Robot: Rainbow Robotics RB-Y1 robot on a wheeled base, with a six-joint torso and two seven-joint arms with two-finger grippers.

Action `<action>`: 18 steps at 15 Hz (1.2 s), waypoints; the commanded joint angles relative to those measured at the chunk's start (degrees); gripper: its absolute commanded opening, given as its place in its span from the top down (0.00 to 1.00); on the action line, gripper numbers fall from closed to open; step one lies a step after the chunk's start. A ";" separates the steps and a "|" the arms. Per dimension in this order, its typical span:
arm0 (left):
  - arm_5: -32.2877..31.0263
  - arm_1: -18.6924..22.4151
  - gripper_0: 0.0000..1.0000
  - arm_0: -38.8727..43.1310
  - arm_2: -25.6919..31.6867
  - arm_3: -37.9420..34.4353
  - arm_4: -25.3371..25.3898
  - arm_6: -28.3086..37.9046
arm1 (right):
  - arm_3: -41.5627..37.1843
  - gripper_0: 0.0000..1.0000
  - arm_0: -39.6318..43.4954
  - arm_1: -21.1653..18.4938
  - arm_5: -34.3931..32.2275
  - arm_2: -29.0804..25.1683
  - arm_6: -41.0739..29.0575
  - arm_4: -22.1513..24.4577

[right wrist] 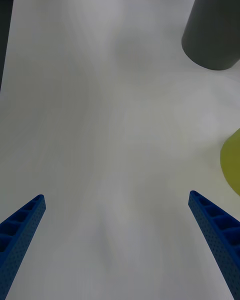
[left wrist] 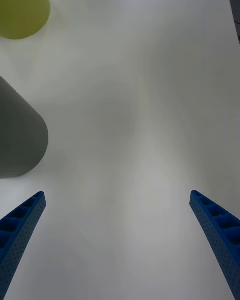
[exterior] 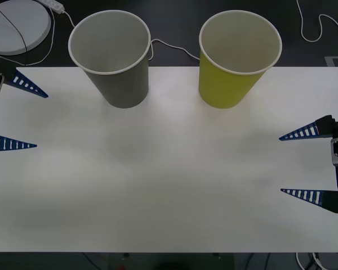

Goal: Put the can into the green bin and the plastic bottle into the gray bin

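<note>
**Bins ready, both my grippers empty**

Bins are what I can find of this job: one gray bin [exterior: 114, 56] and one green bin [exterior: 236, 59], two in all, standing upright side by side along the far edge of the table [exterior: 158, 180], the gray one toward my left and the green one toward my right, apart from each other. Both look hollow and pale inside as far as I can see down into them, though their bottoms are hidden from me.

My left gripper [exterior: 14, 115] hangs at the left edge of the table with its fingers spread wide, pinching nothing. My right gripper [exterior: 298, 164] hangs at the right edge, fingers likewise spread and empty. From my wrists I see bare white tabletop between my fingers and the sides of the two bins beyond.

I cannot spot a can or a bottle on the table, so I judge that no pick is under way. The next move calls for locating each item before reaching for it.
</note>
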 commanded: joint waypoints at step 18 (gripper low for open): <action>4.05 -10.90 0.00 13.21 4.70 0.10 -0.42 -12.71 | 0.00 0.00 0.00 0.00 0.00 0.00 0.00 0.00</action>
